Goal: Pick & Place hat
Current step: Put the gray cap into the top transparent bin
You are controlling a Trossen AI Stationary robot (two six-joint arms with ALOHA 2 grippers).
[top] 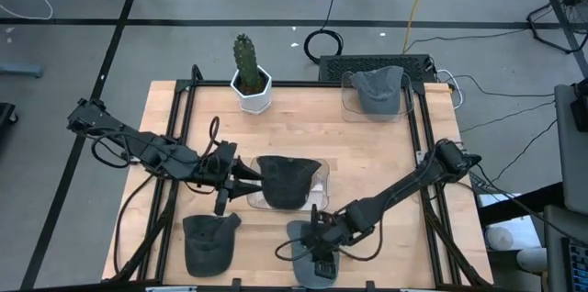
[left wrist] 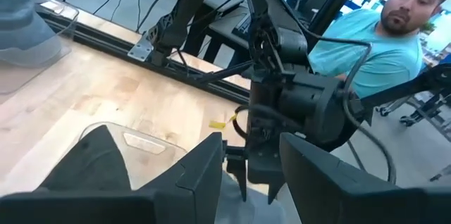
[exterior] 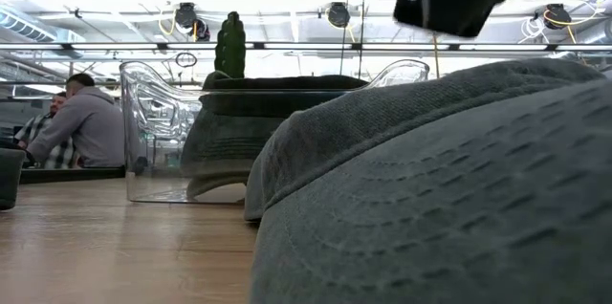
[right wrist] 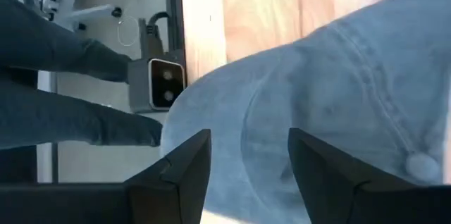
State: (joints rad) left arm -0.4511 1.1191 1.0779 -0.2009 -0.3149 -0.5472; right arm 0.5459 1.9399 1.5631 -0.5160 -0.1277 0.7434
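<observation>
The right tool (top: 320, 257) hangs low over the grey hat (top: 310, 253) that lies at the near edge of the wooden worktop (top: 367, 159), a little right of centre. In the right wrist view its two dark fingers (right wrist: 184, 170) stand apart with the hat's crown (right wrist: 331, 111) between and just beyond them — open, holding nothing. The hat's top button (right wrist: 421, 162) shows off to one side, and past the worktop's edge there is a small camera box (right wrist: 158, 83) and a person's legs in dark trousers (right wrist: 63, 90).

The left tool (top: 241, 175) sits at the middle of the worktop, pointing at a second dark hat (top: 287, 180) that rests on a clear plastic stand (top: 317, 186). Its fingers (left wrist: 204, 175) are also spread and empty, the hat (left wrist: 95, 164) showing just ahead of them — whether they touch it cannot be told.

A third hat (top: 208, 241) lies flat near the front left corner. A fourth hat (top: 378, 88) sits on another clear stand (top: 349, 99) at the far right. A cactus in a white pot (top: 249, 76) stands at the far edge, left of centre.

In the low view the near hat (exterior: 440, 199) fills the foreground, with the hat on its stand (exterior: 239, 122) behind it. A person in a grey hoodie (exterior: 81, 122) sits in the room beyond.
</observation>
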